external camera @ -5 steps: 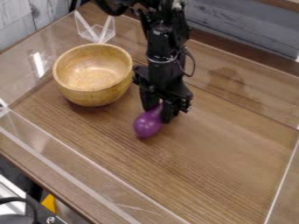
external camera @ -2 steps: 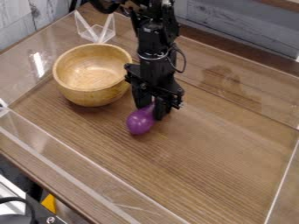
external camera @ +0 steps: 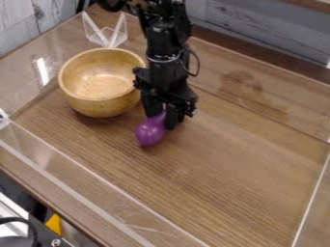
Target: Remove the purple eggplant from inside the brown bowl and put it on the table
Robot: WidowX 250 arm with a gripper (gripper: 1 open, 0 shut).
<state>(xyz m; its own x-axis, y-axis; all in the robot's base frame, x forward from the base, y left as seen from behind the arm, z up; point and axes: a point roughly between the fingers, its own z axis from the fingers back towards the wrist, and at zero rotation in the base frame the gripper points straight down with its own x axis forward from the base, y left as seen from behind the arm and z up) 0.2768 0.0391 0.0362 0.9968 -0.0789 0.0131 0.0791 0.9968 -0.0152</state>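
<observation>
The purple eggplant (external camera: 150,136) hangs upright with its rounded end at or just above the table (external camera: 233,169), right of the brown bowl (external camera: 80,68). My gripper (external camera: 158,120) points straight down and is shut on the eggplant's upper part, with a dark finger on either side. The bowl's pale interior is empty. A narrow gap separates the eggplant from the bowl's wall.
Clear plastic edging (external camera: 77,183) rims the tabletop at the front and left. A clear plastic object (external camera: 108,35) stands behind the bowl. A grey plank wall (external camera: 264,24) runs along the back.
The gripper and the eggplant in it have drifted slightly left, toward the bowl. The grip looks unchanged and the bowl has not moved.
</observation>
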